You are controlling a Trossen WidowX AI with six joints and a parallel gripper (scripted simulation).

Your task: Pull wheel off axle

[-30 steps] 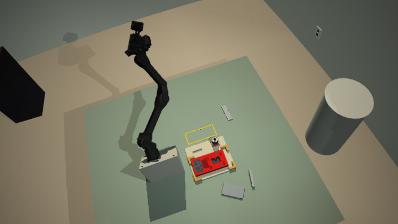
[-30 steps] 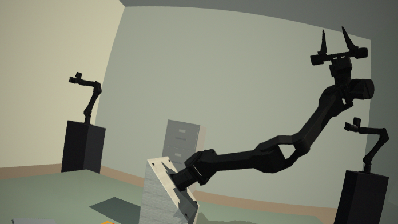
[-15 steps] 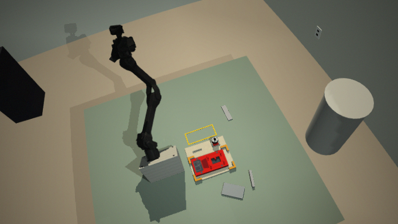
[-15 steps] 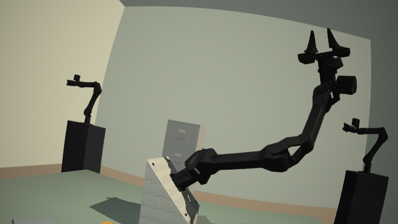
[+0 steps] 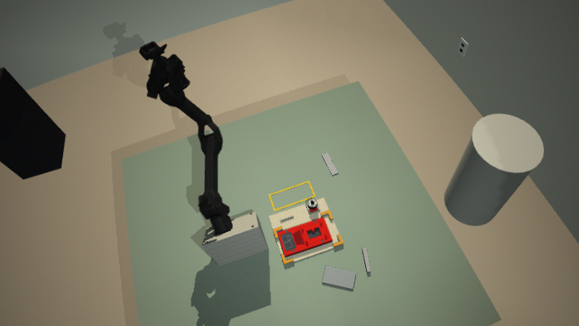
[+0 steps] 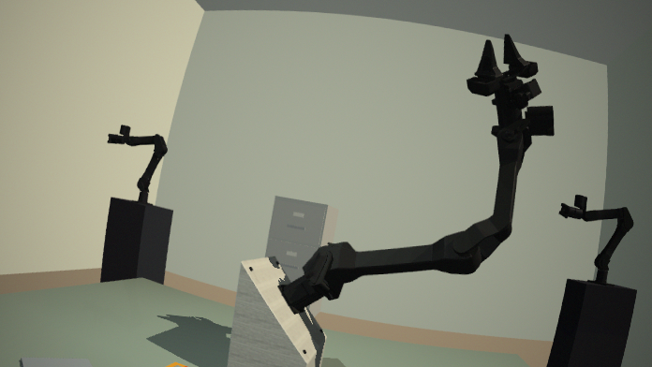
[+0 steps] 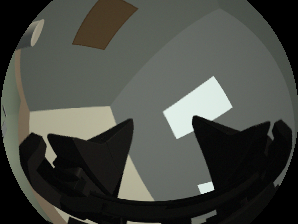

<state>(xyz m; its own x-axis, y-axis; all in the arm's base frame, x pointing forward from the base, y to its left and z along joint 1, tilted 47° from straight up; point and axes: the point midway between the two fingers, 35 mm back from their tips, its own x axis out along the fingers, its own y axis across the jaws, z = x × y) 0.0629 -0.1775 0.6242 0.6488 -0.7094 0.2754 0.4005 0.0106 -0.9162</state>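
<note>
The small silver-and-dark wheel [image 5: 312,205] sits on its upright axle at the back right corner of a pale board, in the top view. The axle itself is mostly hidden under it. The marked area, a yellow outline [image 5: 289,188], lies on the green surface just behind the board, with nothing inside it. My gripper [image 6: 497,38] [image 7: 162,121] is open and empty, with its fingers pointing up, high above and far from the wheel. The wheel and the marked area are not seen in the exterior view or the wrist view.
The pale board [image 5: 275,216] carries a red plate [image 5: 305,248] and orange corner pieces. Grey flat pieces [image 5: 338,278] [image 5: 329,165] [image 5: 366,260] lie around it. My arm stands on a grey slanted block [image 5: 239,247] left of the board. A tall grey cylinder [image 5: 488,183] stands far right.
</note>
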